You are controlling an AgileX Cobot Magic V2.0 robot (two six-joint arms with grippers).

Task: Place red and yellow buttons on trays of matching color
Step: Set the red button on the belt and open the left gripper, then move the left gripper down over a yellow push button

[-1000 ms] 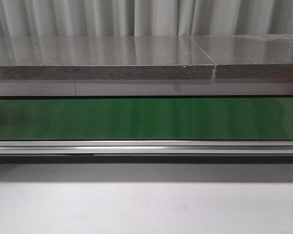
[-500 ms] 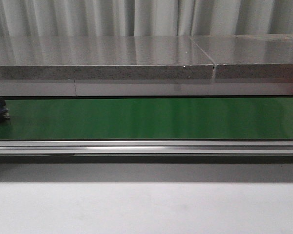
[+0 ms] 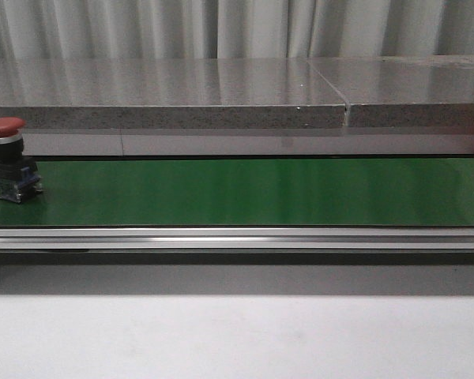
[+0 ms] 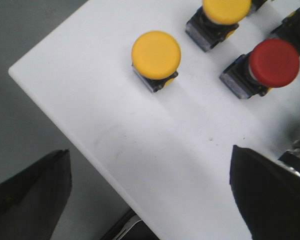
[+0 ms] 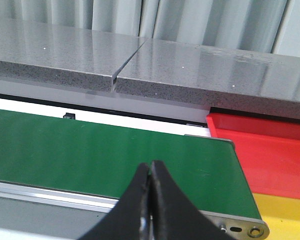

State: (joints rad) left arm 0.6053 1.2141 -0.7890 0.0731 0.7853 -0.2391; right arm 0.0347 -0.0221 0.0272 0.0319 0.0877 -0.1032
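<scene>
Riding the green conveyor belt (image 3: 245, 192) at its far left end, a red button (image 3: 8, 158) stands upright on its dark base.

No writing or labels can be read anywhere. The left gripper (image 4: 150, 195) is spread wide above a white surface (image 4: 140, 145) holding two yellow buttons (image 4: 156, 55) and another red button (image 4: 272, 65). The right gripper (image 5: 150, 187) is pressed together, empty, near the red tray (image 5: 270, 150) and yellow tray (image 5: 285, 215).

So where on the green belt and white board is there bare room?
The green belt is bare from the red button at its left end rightward. The white board is open near its corner, crowded farther in by yellow buttons and a red one.
</scene>
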